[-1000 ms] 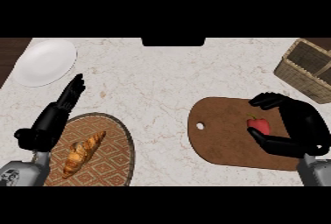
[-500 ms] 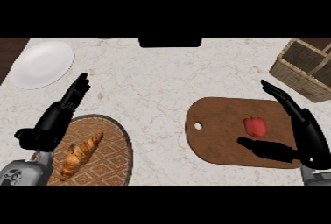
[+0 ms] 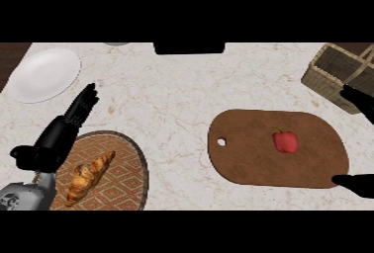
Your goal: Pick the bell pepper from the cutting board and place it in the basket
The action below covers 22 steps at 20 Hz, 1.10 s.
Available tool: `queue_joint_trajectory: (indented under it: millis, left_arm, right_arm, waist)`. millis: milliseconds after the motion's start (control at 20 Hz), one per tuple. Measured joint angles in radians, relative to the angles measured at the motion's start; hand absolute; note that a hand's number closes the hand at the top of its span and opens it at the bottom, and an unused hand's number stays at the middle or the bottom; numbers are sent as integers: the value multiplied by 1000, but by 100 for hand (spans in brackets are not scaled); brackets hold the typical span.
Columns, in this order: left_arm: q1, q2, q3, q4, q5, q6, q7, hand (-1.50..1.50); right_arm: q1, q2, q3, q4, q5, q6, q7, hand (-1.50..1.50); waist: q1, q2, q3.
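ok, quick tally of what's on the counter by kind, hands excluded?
Vegetables: 1, bell pepper
Baked goods: 1, bread
Boards: 1, cutting board
Mats: 1, woven mat
Plates: 1, white plate
Baskets: 1, basket
Total: 6
The dark shape at the top edge is not counted: cannot tell what it is.

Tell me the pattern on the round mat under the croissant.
An orange-brown diamond lattice with a dark rim, on the mat; the head view shows it.
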<state>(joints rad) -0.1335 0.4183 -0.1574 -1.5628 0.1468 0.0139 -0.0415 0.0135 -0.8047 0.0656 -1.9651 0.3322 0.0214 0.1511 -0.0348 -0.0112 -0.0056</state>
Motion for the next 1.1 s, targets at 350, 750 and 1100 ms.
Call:
queue_joint_trajectory:
  millis: [350, 750, 1100]
  left_arm:
    - [-20, -15, 11, 13, -7, -13, 6, 0]
    - [-22, -50, 32, -4, -35, -37, 24, 0]
    - [-25, -58, 65, -24, -43, -80, 47, 0]
  right_arm:
    - [87, -144, -145, -209, -214, 271, 191, -150]
    - [201, -69, -360, -255, -260, 427, 148, -150]
    - [198, 72, -372, -158, -147, 440, 13, -150]
  waist:
    - [5, 4, 3]
    - [20, 8, 5]
    - [30, 10, 6]
